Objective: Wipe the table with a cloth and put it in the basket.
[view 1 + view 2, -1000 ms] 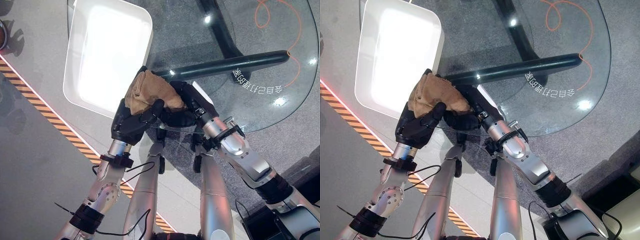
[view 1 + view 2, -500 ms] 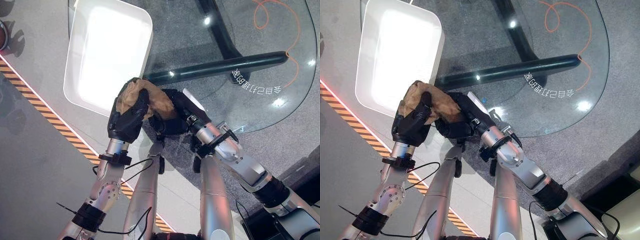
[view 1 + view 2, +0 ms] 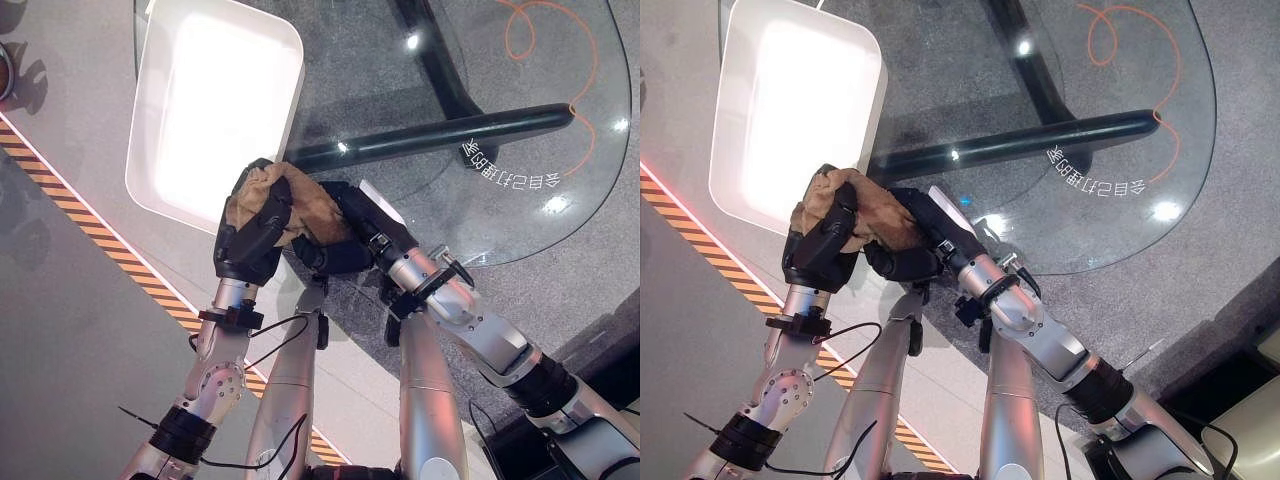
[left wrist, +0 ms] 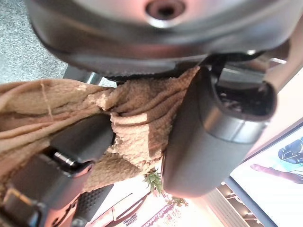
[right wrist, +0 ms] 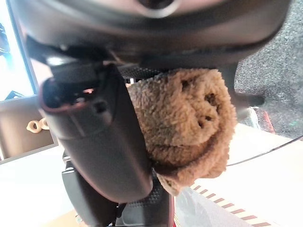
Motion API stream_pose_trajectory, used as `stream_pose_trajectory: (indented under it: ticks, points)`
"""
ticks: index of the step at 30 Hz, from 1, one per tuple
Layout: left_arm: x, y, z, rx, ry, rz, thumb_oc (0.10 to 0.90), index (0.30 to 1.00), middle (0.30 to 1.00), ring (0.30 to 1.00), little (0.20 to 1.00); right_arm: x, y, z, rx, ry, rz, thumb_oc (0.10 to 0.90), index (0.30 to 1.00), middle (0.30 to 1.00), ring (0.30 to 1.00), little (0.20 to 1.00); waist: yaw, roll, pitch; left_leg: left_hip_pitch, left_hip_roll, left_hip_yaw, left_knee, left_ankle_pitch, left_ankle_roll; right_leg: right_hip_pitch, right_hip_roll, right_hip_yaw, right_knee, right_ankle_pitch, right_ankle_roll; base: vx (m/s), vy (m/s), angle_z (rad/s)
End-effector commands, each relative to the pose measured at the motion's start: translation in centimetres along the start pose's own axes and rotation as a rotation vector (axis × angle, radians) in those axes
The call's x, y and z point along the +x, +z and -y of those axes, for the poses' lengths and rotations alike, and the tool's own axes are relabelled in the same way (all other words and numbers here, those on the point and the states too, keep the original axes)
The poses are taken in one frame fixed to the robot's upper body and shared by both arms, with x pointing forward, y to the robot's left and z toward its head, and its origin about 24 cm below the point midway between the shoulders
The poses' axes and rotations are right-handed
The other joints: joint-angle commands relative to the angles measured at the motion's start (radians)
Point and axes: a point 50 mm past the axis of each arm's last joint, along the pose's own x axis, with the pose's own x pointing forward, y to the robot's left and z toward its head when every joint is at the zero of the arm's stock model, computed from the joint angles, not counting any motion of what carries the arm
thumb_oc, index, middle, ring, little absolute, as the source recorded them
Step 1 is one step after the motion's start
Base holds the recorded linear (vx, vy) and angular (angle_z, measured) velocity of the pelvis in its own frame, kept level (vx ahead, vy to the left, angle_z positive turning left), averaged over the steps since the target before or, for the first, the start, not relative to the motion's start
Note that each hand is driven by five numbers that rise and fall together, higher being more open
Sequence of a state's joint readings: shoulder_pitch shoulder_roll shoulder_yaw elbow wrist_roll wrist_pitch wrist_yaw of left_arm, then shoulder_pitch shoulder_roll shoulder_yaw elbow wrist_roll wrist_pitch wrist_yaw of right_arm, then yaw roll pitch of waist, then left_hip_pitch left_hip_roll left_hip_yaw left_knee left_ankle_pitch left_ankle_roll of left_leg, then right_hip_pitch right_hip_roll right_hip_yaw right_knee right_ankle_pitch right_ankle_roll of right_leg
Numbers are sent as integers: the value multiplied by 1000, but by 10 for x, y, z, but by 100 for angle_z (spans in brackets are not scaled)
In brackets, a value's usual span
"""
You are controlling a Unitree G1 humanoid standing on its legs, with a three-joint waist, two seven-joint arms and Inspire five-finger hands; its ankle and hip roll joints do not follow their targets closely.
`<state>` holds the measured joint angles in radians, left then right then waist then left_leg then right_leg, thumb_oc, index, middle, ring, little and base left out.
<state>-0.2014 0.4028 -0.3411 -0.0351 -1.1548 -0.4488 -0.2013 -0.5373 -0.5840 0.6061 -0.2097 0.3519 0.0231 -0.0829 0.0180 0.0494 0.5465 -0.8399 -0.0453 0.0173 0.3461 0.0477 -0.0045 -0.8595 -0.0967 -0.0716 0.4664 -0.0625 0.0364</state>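
Observation:
A brown terry cloth point(image 3: 305, 200) is bunched between both hands at the near edge of the round glass table point(image 3: 520, 215). My left hand point(image 3: 245, 250) comes up from below with its fingers curled over the cloth's left side. My right hand point(image 3: 345, 240) grips the right side of the cloth from beside it. In the left wrist view the cloth point(image 4: 137, 123) is pressed between thumb and fingers. The right wrist view has the cloth point(image 5: 189, 113) wadded against the thumb. The white rectangular basket point(image 3: 160, 190) stands on the table's left part, its near corner just beyond the hands.
A dark tubular table leg point(image 3: 450, 130) runs under the glass behind the hands. An orange printed line loops on the glass table top at the far right. Yellow-and-black floor tape point(image 3: 95, 240) crosses the floor on the left.
Both hands have carried the cloth a little left, towards the basket's near corner. The left hand's fingers have curled up over the cloth, which is now more bunched.

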Motion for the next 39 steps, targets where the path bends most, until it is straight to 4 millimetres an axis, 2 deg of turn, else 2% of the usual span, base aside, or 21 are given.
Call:
stream_pose_trajectory:
  ticks: [1, 3, 4, 5, 15, 31, 39]
  points:
    - [9, 6, 63, -66, -366, 82, 100, 300, 300, 300, 200, 8, 71, -25, 77, 116, 371, 100, 300, 300, 300, 200, 11, 4, -27, 39, -74, 36, -30, -32, 63, 23, 75, 14, -134, 114, 18, 0, 0, 0]
    - [9, 6, 63, -67, -364, 85, 100, 300, 300, 300, 200, 8, 72, -24, 82, 101, 377, 325, 493, 493, 493, 425, 10, 2, -27, 39, -74, 36, -30, -32, 63, 23, 75, 14, -134, 114, 18, 0, 0, 0]
    - [8, 6, 63, -66, -363, 86, 100, 300, 300, 300, 200, 7, 72, -22, 81, 88, 381, 698, 813, 813, 813, 798, 10, 2, -27, 38, -73, 37, -29, -33, 63, 22, 76, 15, -133, 114, 18, 0, 0, 0]
    - [9, 6, 63, -67, -362, 88, 100, 300, 300, 300, 200, 7, 71, -21, 84, 77, 379, 800, 900, 900, 900, 900, 9, 2, -27, 38, -73, 37, -29, -33, 64, 21, 77, 15, -132, 113, 18, 0, 0, 0]
    - [8, 10, 58, -56, -341, 103, 100, 300, 300, 300, 200, 0, 73, -2, 120, -45, 415, 800, 900, 900, 900, 900, 0, -6, -27, 45, -69, 41, -33, -37, 66, 27, 80, 19, -133, 114, 23, 0, 0, 0]
    - [5, 12, 53, -49, -335, 109, 100, 300, 300, 300, 200, -6, 67, 5, 128, -101, 408, 800, 900, 900, 900, 900, -5, -8, -27, 45, -63, 42, -23, -46, 63, 27, 81, 20, -120, 105, 21, 0, 0, 0]
    - [3, 12, 51, -41, -324, 118, 100, 300, 300, 300, 200, -13, 63, 24, 139, -258, 424, 800, 900, 900, 900, 900, -12, -11, -27, 51, -60, 48, -20, -51, 61, 34, 81, 15, -115, 99, 20, 0, 0, 0]
